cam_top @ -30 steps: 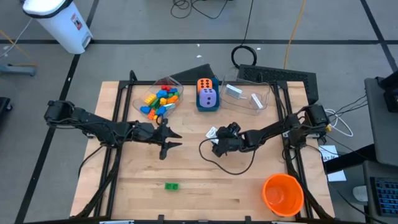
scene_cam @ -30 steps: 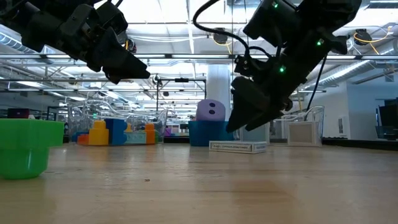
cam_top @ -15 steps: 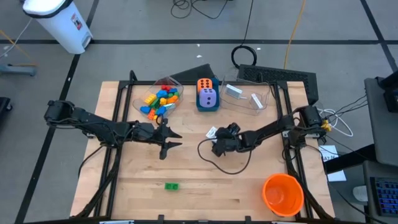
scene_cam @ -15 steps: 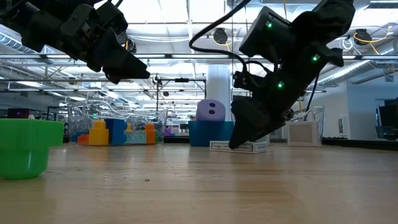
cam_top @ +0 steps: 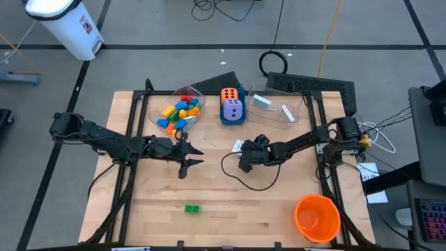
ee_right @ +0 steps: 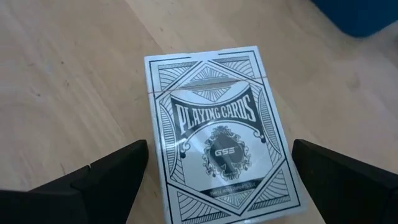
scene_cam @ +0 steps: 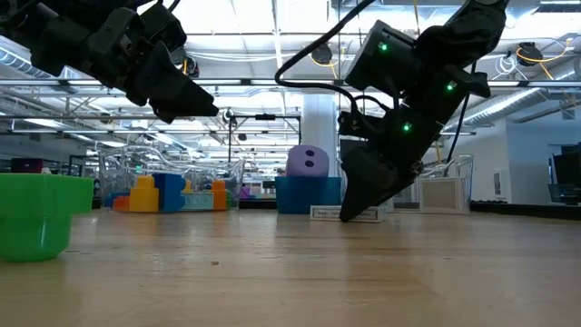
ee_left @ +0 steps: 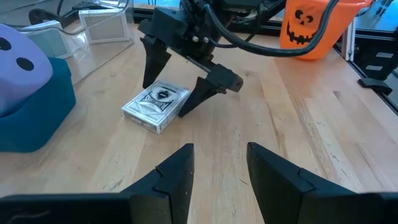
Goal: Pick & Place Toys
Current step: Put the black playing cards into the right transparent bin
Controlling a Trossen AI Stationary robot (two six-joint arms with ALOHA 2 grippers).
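A white playing-card box point(ee_right: 217, 130) lies flat on the table right of its middle point(cam_top: 237, 147). My right gripper point(ee_left: 165, 99) is open and slants down over it, one finger on either side of the box and no touch to be seen; the low view shows its tips point(scene_cam: 349, 213) down near the tabletop. My left gripper point(cam_top: 188, 159) hangs open above the table's middle left with nothing between its fingers. A green brick point(cam_top: 192, 208) sits alone near the front edge.
Along the far edge stand a clear tub of coloured bricks point(cam_top: 178, 110), a blue box point(cam_top: 232, 117) with an orange and a purple die, and a clear tub point(cam_top: 275, 108) with cards. A big orange cup point(cam_top: 317, 217) stands at the front right corner.
My right gripper has sunk toward the card box and tipped a little further down, staying open; its fingers now stand on either side of the box. The box has shifted slightly toward the far edge.
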